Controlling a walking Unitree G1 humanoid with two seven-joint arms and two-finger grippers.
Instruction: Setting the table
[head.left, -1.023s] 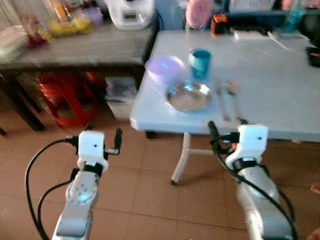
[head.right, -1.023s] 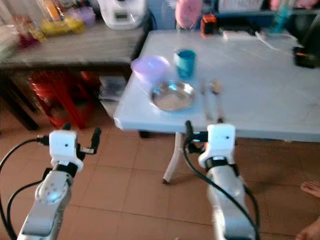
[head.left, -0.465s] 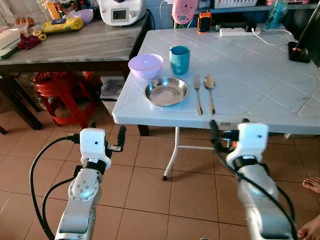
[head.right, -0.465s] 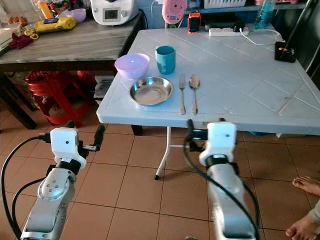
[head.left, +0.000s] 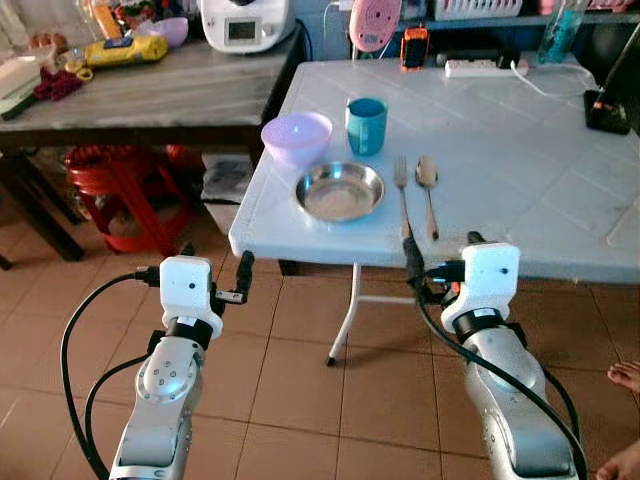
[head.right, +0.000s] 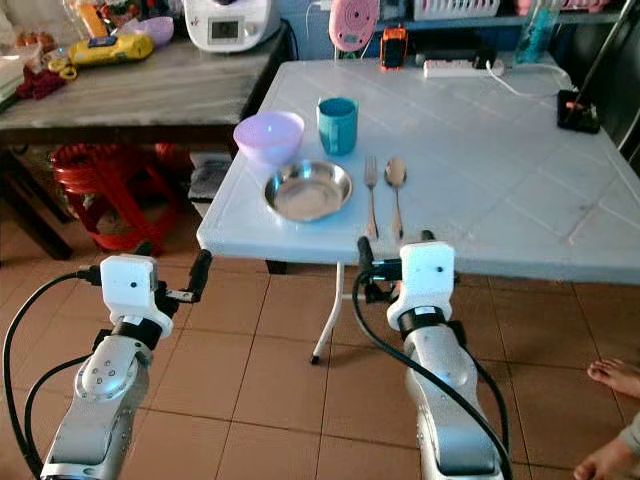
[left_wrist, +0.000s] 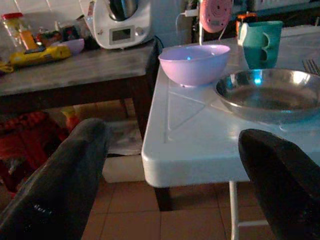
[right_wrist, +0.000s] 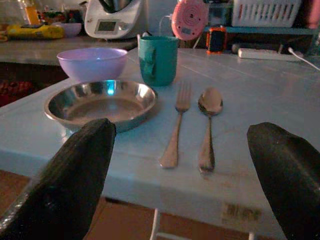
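Claws, left (head.left: 212, 272) and right (head.right: 393, 252), gape empty in front of the surface's (head.left: 520, 170) near edge; plate (head.left: 340, 191) sits at 12 o'clock.

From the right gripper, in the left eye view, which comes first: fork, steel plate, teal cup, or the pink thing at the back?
From the right gripper:
1. Fork, straight ahead.
2. Steel plate, ahead to its left.
3. Teal cup, behind the plate.
4. Pink thing, at the table's far edge.
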